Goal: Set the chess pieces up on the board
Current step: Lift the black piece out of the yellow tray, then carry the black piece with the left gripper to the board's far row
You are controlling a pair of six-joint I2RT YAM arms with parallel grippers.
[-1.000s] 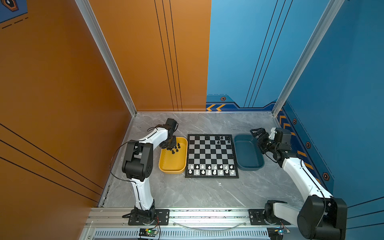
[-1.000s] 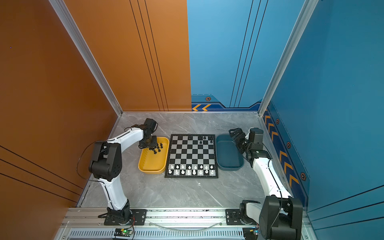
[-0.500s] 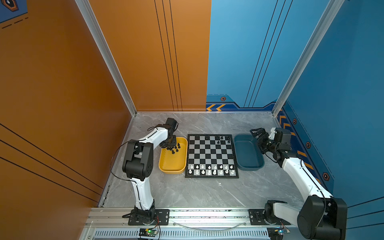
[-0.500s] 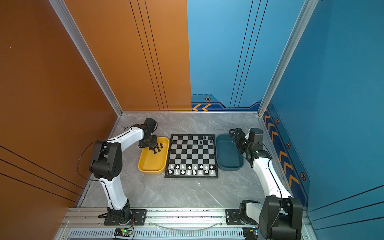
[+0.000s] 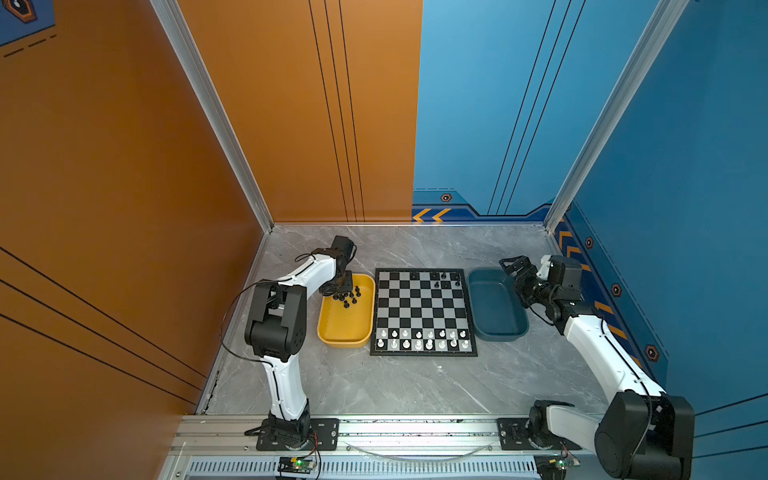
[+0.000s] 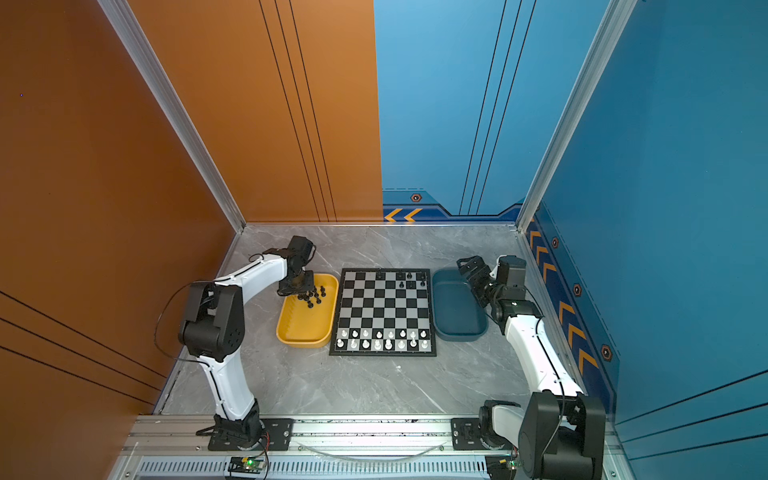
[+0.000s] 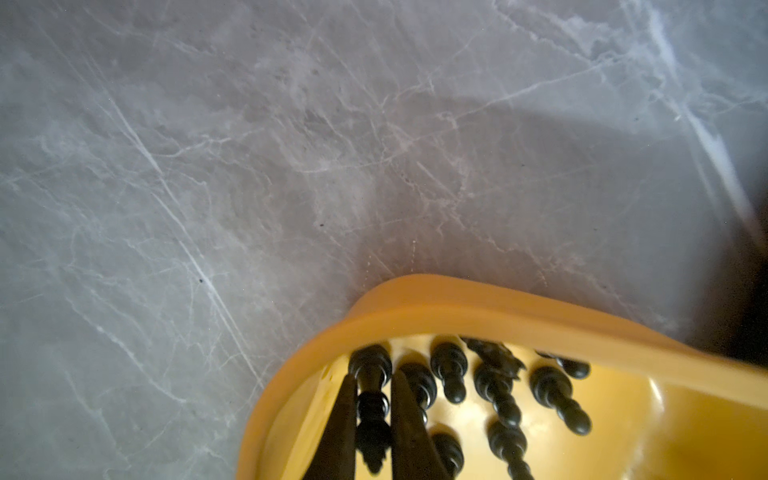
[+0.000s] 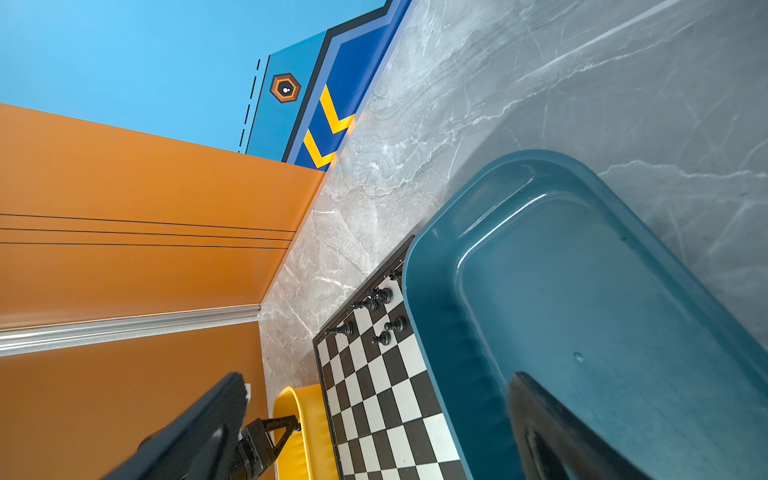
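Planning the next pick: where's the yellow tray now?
In both top views the yellow tray sits left of the board, the left gripper at its far end.

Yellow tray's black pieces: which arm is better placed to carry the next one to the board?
Left. The left pincer is down in the yellow tray, closed around a black piece; the right pincer hangs open by the blue tray, across the board.

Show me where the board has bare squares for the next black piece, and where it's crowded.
Bare on the black-and-silver checked chessboard: the four middle rows, between the small black plastic chessmen at far right and the white chessmen along the near edge; and the far-left corner squares. Crowded: far-right squares, both near rows.
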